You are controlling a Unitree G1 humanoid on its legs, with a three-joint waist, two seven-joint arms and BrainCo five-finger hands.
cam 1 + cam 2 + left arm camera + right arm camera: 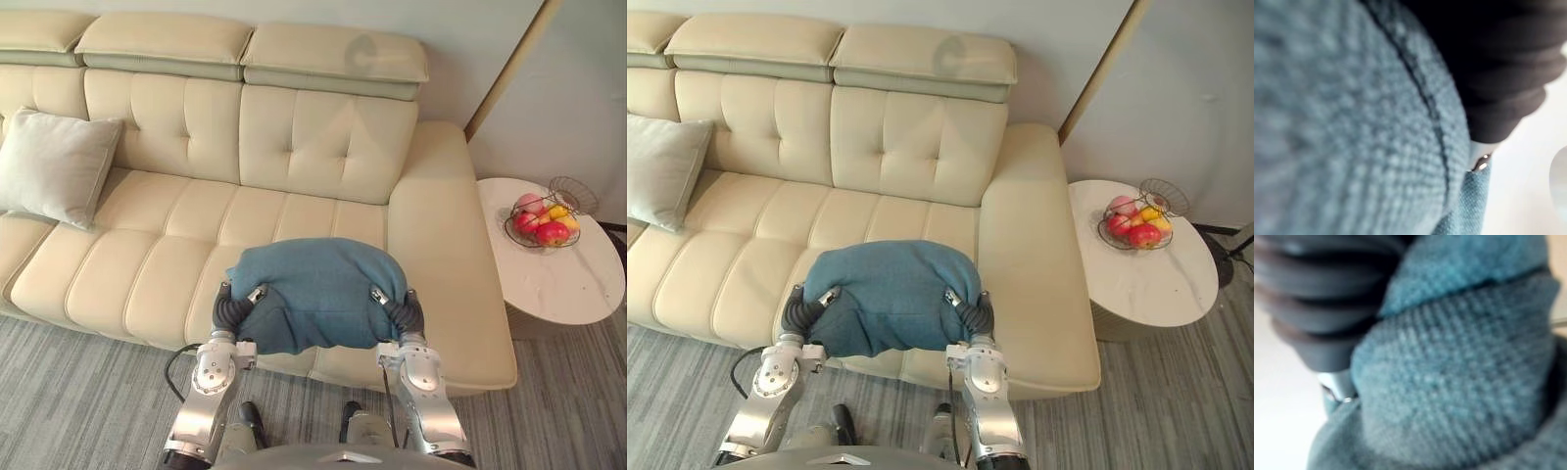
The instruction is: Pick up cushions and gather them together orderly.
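A blue cushion [313,289] sat low in the middle of the frame, over the front edge of the cream sofa [323,147], squeezed between the left hand [233,307] and the right hand [403,313]. Both hands showed in front of the fabric, with their metal fingertips in plain view against the cloth. A pale cushion [54,162] leaned against the sofa back at the upper left, well apart from the blue one.

The hold looked like side pressure alone, so uneven pressure between the arms could let the soft cushion fold and slip to the floor. A wide swing toward the right of the frame could also bring it near the fruit basket [542,223] on the side table [578,284].
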